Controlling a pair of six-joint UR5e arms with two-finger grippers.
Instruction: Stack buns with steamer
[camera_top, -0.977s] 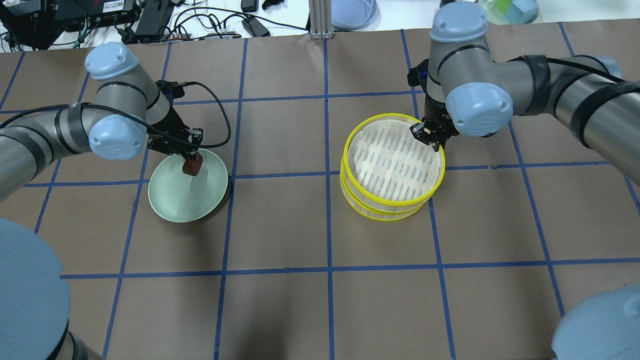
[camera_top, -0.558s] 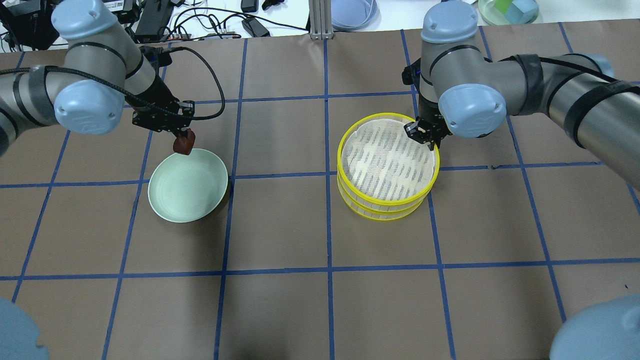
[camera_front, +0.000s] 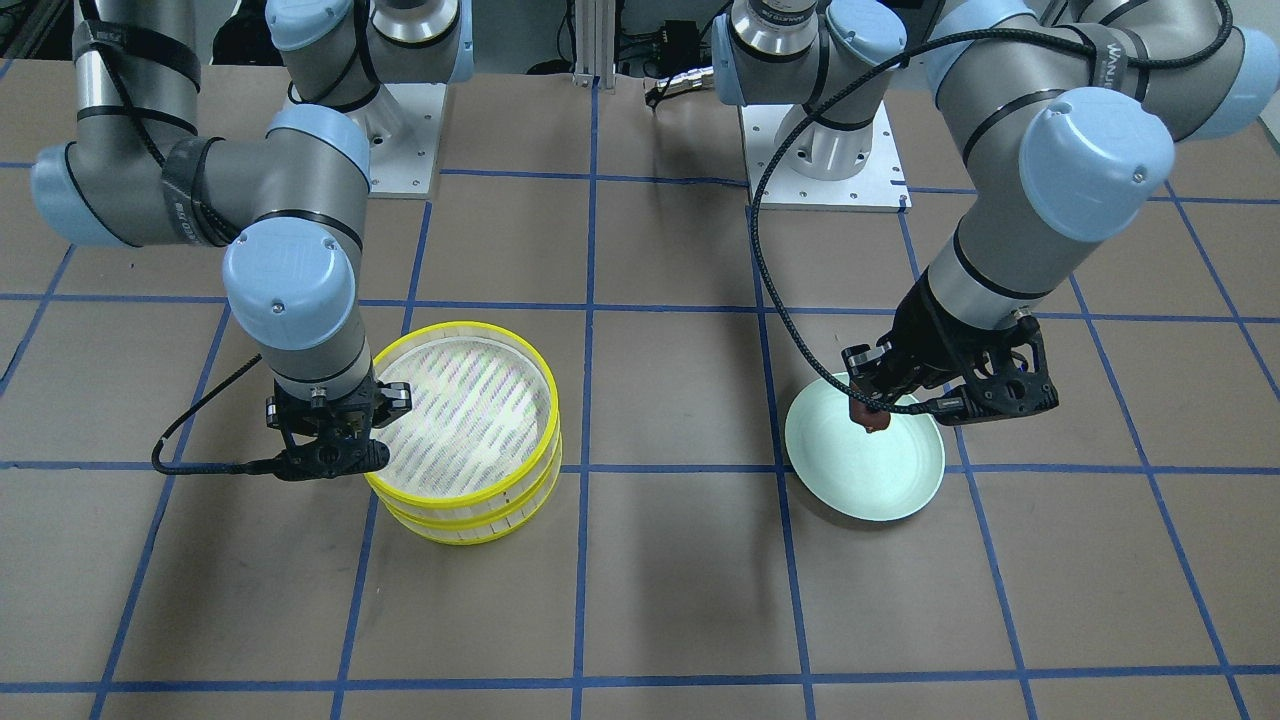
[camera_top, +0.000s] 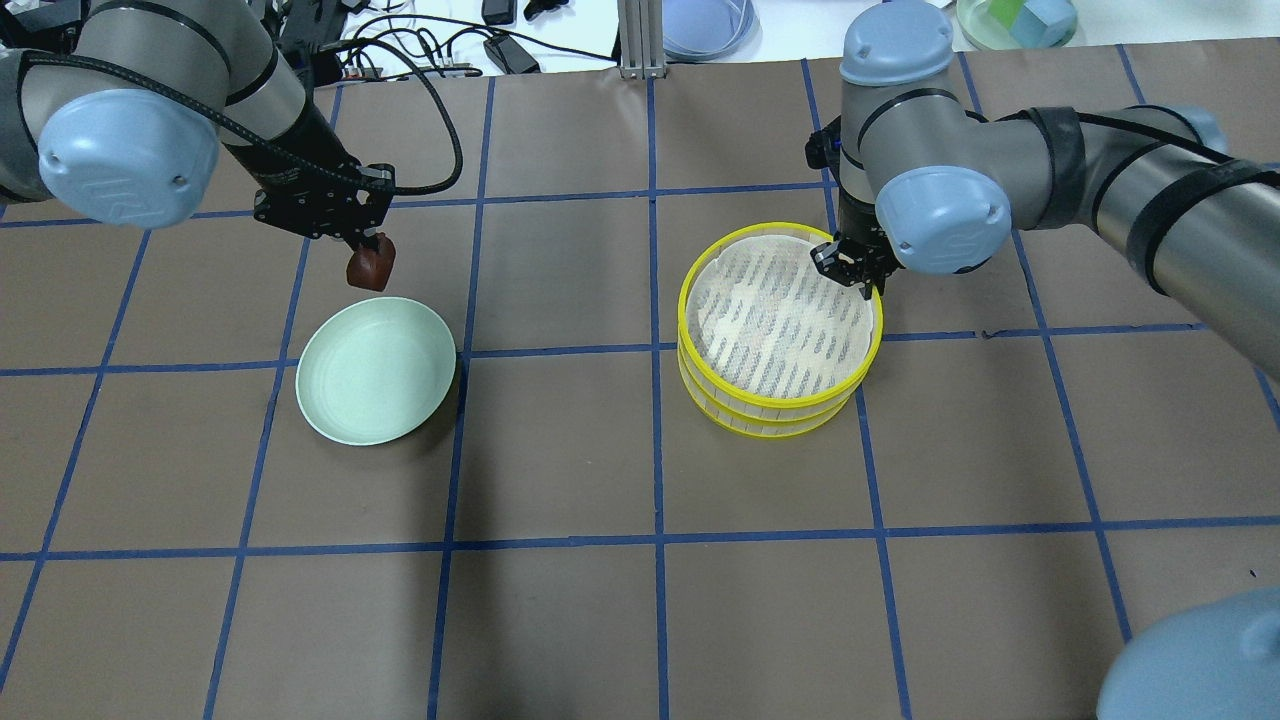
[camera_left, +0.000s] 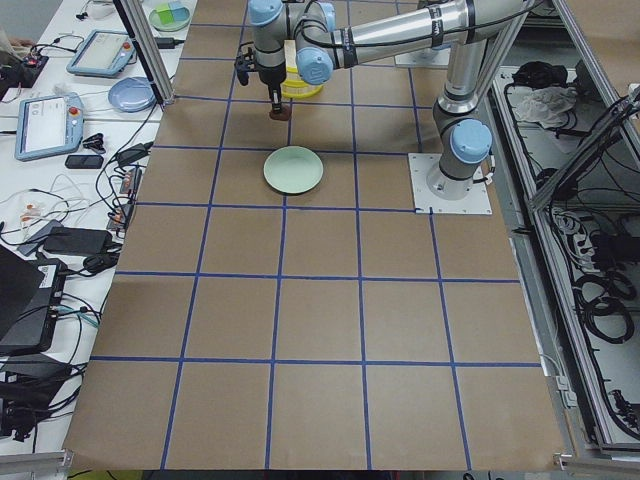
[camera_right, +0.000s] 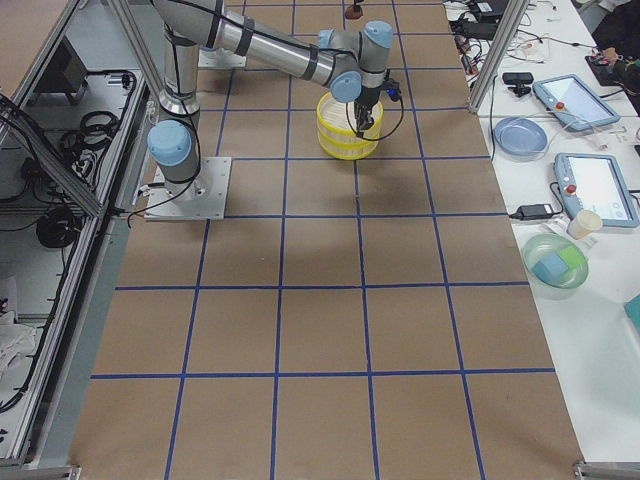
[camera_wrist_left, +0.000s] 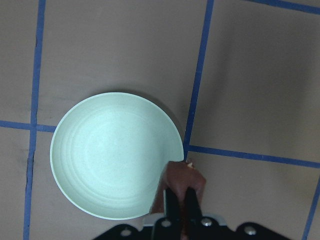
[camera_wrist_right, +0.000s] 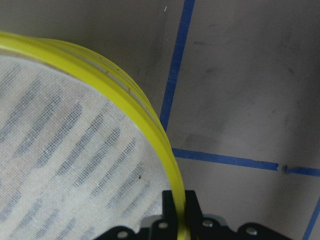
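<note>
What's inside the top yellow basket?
The top basket holds nothing: only its stripy white floor shows. The right gripper pinches its rim. The lower basket is covered by the top one, so whatever is inside it is hidden.

Grey arms (camera_top: 1120, 190), pale blue joint caps (camera_top: 945, 220), black cables (camera_front: 755, 225), black jaws.

Bright, even overhead light; faint soft shadows on the table (camera_top: 640, 620); sharp focus.
</note>
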